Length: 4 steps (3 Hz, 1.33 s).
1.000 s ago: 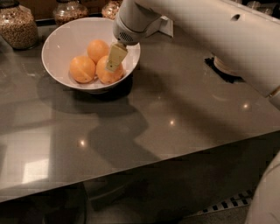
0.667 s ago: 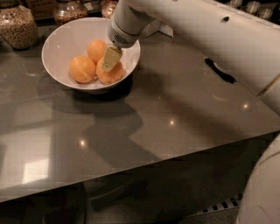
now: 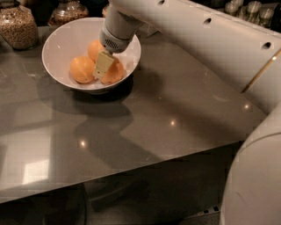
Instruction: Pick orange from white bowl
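Note:
The white bowl [image 3: 61, 39] stands at the back left of the grey table. It holds three oranges. The orange [image 3: 116, 74] lies at the bowl's front right, a second [image 3: 81, 69] at the front left, and a third [image 3: 94, 47] behind them. My gripper [image 3: 104, 68] reaches down into the bowl from the upper right. Its cream tip rests against the left side of the front right orange, between it and the left one. The arm hides part of the back orange and the bowl's far rim.
A glass jar of grain [image 3: 16, 24] and another jar [image 3: 68, 11] stand behind the bowl. Small jars [image 3: 246, 11] stand at the back right. My arm [image 3: 210, 39] spans the upper right. The table's front edge [image 3: 109, 169] runs across the lower part of the view.
The gripper has moved left and slightly lower inside the bowl, from over the front right orange to its left side. The oranges and the bowl have not moved.

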Tool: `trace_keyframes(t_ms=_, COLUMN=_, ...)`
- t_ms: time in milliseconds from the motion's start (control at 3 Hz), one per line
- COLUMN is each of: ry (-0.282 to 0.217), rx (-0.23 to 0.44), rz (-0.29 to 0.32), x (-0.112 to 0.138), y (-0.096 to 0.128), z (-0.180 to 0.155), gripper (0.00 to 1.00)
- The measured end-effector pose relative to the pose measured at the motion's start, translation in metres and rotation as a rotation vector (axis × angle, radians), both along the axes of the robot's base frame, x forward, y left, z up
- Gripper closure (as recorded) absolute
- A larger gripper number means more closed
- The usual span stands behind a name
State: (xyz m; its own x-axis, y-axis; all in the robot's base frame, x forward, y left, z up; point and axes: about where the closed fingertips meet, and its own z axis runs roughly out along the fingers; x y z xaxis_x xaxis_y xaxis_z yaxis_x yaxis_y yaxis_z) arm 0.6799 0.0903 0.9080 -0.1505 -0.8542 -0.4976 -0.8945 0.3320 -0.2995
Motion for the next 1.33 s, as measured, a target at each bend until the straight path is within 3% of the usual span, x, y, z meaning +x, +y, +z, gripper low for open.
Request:
trace_keyframes(t_ms=333, ry=0.046, rx=0.007, rz=-0.025, x=-0.002, y=0.001, z=-0.012, gripper=0.21)
trace_keyframes(t_ms=1000, ry=0.070, rx=0.008, rz=-0.064, x=0.004, y=-0.009, z=-0.030, gripper=0.22)
trace_keyframes(t_ms=1333, ry=0.061, rx=0.011, rz=-0.068, x=0.011, y=-0.010, z=-0.036, gripper=0.33)
